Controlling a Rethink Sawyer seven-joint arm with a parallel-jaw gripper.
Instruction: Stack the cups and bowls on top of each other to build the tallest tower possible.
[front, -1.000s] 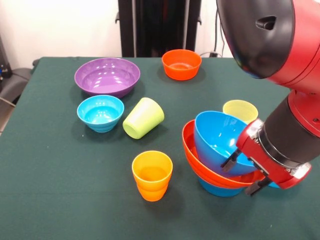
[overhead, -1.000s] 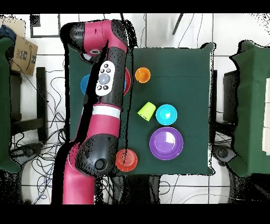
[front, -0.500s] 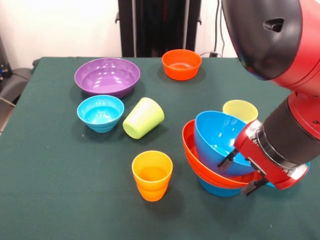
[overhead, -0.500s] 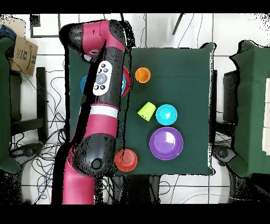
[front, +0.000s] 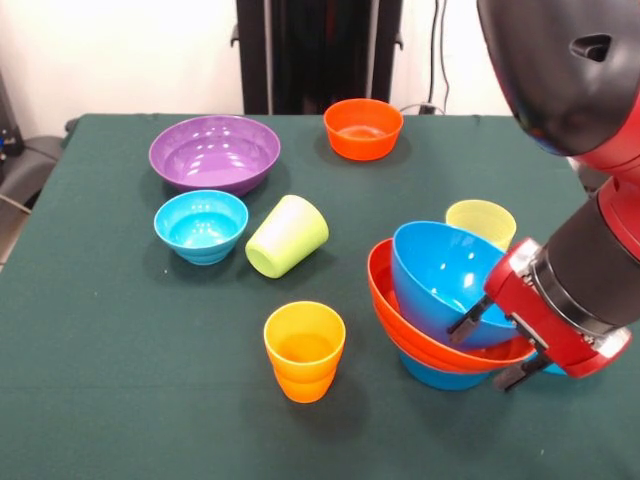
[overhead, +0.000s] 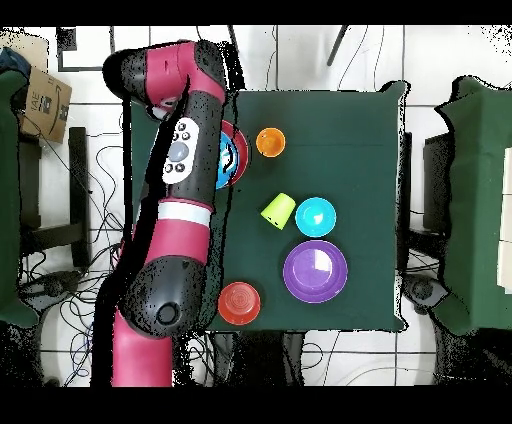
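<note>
A large blue bowl (front: 440, 275) sits nested in a wider orange bowl (front: 392, 315), both tilted to the right, on a blue bowl (front: 435, 377) underneath. My gripper (front: 490, 350) is at the stack's right rim, one finger between the blue bowl and the orange rim and one under the orange bowl, open around the orange rim. A pale yellow cup (front: 480, 220) stands just behind the stack. An orange cup (front: 304, 350) stands upright to its left. A lime green cup (front: 287, 236) lies on its side. In the overhead view my arm (overhead: 185, 150) hides the gripper.
A medium blue bowl (front: 201, 225), a large purple bowl (front: 214, 152) and a small orange bowl (front: 363, 127) sit on the green table (front: 120, 350) toward the far side. The stack is close to the table's right edge in the front view.
My arm has moved a little to the right in the front view. The nested blue and orange bowls have shifted slightly right with it.
</note>
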